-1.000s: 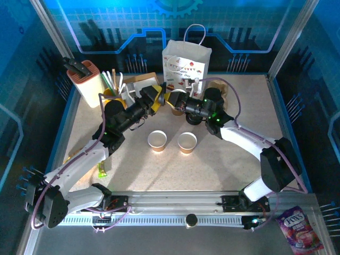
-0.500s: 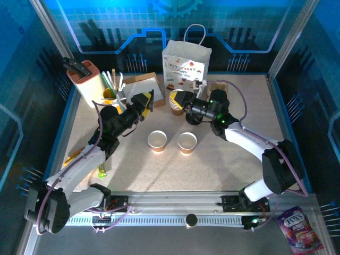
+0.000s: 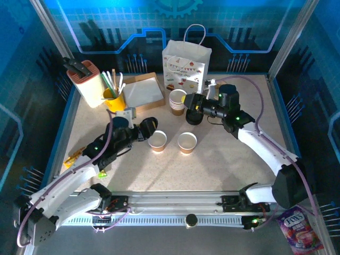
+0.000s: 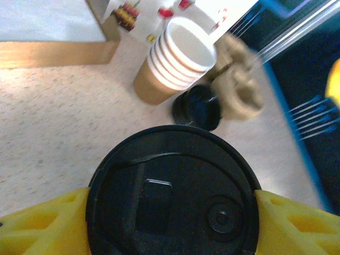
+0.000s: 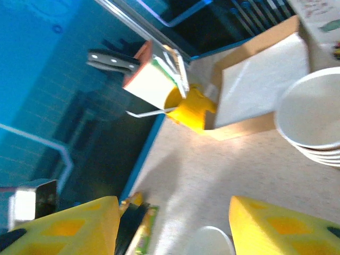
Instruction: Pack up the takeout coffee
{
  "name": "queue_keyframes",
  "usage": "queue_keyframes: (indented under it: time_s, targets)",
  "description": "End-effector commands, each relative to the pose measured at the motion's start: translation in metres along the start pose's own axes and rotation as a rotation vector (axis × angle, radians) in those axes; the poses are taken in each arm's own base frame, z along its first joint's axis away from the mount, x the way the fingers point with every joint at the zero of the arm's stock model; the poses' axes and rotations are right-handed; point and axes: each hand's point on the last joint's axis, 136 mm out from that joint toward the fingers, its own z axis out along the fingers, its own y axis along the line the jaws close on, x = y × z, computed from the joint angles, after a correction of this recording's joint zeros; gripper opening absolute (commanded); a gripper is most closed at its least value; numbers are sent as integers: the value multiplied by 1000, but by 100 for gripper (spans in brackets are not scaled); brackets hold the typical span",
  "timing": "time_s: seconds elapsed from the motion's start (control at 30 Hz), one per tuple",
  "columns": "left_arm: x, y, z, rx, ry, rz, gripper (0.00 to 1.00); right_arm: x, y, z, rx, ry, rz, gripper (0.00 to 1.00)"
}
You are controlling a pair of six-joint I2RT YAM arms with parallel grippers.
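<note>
Now a light, slick lid (image 4: 170, 191) is clamped by its rim in the left gripper (image 4: 170, 226); the crushable cup (image 3: 156, 141) just beside it should be gripped gently; right gripper (image 5: 175, 223) spread, empty.

Bare table (image 3: 175, 172) lies open in front of the two open cups (image 3: 157, 141). Left gripper (image 3: 149, 128) with a lid (image 4: 170, 196) crowds the left one. Behind, cup stack (image 3: 178, 102), lid pile (image 3: 194, 118) and bag (image 3: 185, 69) stand close together, barring the back.
</note>
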Motion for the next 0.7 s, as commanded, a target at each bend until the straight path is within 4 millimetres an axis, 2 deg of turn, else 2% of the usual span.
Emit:
queue_keyframes:
  time_s: [0.0, 0.1, 0.33, 0.67]
  targets:
    - [9, 11, 5, -163, 52, 256, 68, 0, -23, -15, 156, 19, -103, 58]
    - [14, 9, 16, -216, 70, 360, 69, 0, -29, -20, 170, 18, -96, 59]
    - [27, 10, 42, -240, 130, 424, 70, -2, -47, -30, 196, -2, -55, 59]
    - [50, 13, 63, -218, 204, 435, 72, 7, -60, -23, 190, 27, -6, 60]
